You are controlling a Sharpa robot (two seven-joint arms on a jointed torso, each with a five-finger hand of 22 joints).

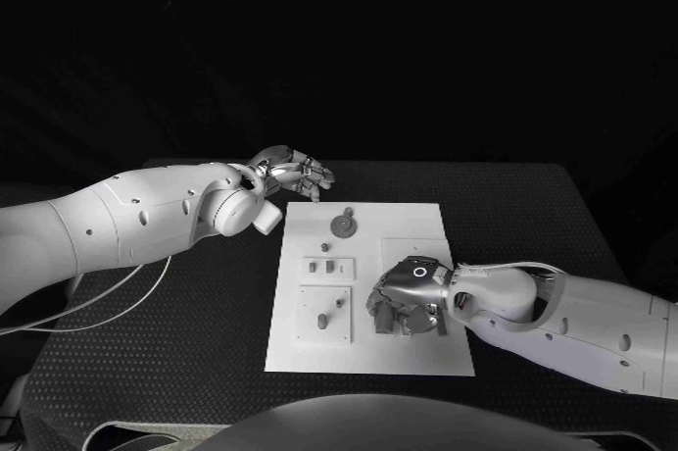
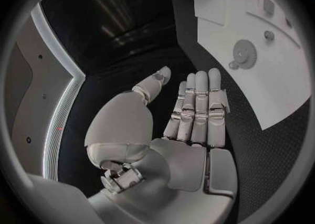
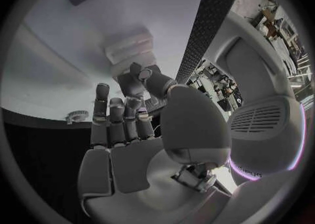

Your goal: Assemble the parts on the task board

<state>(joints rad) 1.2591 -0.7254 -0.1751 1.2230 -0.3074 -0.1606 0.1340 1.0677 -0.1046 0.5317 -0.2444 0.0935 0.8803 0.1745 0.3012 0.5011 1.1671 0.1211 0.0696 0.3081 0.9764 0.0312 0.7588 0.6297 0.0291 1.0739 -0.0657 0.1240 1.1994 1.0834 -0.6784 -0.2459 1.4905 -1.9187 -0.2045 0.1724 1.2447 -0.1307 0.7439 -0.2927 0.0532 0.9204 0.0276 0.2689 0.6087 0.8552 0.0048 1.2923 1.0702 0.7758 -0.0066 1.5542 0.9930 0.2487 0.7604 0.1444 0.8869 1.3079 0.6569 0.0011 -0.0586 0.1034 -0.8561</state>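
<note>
Black table (image 1: 537,206), white task board (image 1: 410,221) at centre. Head view: left hand (image 1: 293,171) off the board's far left corner, fingers spread, holding nothing; right hand (image 1: 403,299) low over the board's near right part, grasp unclear. Gear-shaped part (image 1: 344,224) lies near the far edge.

Left wrist view: left hand (image 2: 190,114) flat, fingers straight, empty, above the table beside the board (image 2: 289,93); gear-shaped part (image 2: 246,53) on it.

Right wrist view: right hand (image 3: 131,129) with fingers raised over the board (image 3: 59,77); whether it holds anything, cannot tell.

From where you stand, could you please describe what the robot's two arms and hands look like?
Both arms are smooth white shells with small dark dots. The left arm trails thin pale cables near its elbow; the right arm has a pale cable looped at its wrist. The left hand and right hand are silver, many-fingered and segmented, with rounded pale palm covers. A small ring mark sits on the right hand's back.
</note>
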